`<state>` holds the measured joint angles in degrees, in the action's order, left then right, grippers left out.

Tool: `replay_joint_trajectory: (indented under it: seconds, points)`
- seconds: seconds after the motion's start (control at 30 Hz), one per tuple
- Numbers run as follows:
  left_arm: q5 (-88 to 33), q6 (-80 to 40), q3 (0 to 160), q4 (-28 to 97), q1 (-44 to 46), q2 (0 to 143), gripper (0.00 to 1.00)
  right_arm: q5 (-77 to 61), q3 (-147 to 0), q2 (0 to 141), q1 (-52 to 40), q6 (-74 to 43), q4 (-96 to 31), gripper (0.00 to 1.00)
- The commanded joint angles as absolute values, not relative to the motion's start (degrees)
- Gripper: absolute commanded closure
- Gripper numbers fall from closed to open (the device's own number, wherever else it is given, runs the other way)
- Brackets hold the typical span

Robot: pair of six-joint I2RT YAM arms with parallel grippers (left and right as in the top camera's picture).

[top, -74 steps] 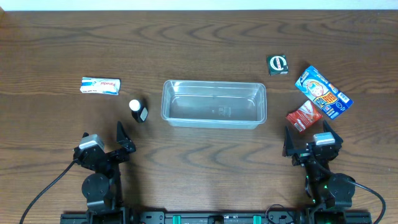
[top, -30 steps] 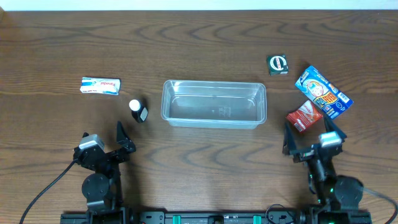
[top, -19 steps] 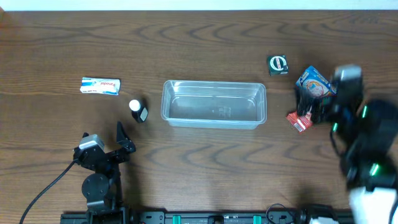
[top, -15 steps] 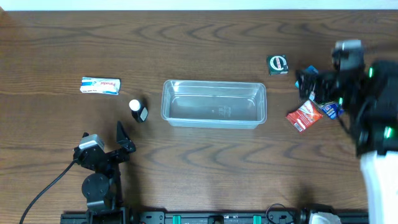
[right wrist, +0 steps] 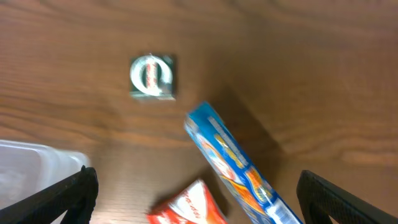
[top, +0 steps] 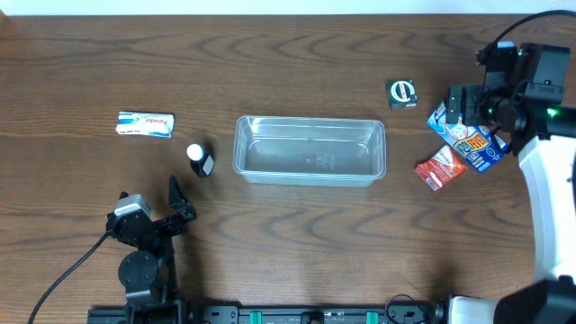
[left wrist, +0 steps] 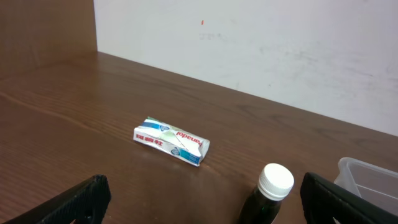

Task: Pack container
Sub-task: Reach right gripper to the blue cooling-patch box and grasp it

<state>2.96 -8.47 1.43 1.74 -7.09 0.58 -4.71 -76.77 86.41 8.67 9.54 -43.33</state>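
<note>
The clear container (top: 310, 150) rests on the table (top: 297, 63), with bare wood all round it. To its right, the right gripper (right wrist: 196, 180) hangs wide apart and empty over a blue packet (top: 477, 148). Left and in front of it, the left gripper (left wrist: 204, 186) is also wide apart and empty, near a small bottle (top: 200, 159).

The left arm (top: 137, 256) is folded close over its base. Ahead of it the left gripper (top: 150, 198) points forward, its two dark fingers (left wrist: 87, 194) spread wide with nothing between them. The right arm (top: 544, 189) reaches far out from its base, white forearm extended. The wrist bends so the right gripper (top: 472, 115) faces downward, jaws fully apart, holding nothing.
</note>
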Motion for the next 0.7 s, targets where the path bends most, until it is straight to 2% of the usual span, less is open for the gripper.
replay_joint_trajectory:
  seconds: [0.0,0.3,0.57,0.67]
  points:
    - [3.6,-7.33,0.23,3.86,-7.38,0.25,0.02,-1.48,-77.56,89.1,9.8,15.07,-44.31,0.01]
    - [3.62,-7.33,0.23,3.86,-7.38,0.25,0.02,2.09,-77.56,97.38,10.22,18.94,-45.43,0.02]
    - [3.6,-7.33,0.23,3.88,-7.38,0.25,0.02,2.13,-77.56,102.72,13.21,18.92,-45.25,0.09]
    - [3.62,-7.33,0.23,3.88,-7.38,0.27,0.02,1.91,-77.56,103.94,13.98,18.92,-44.8,0.15]
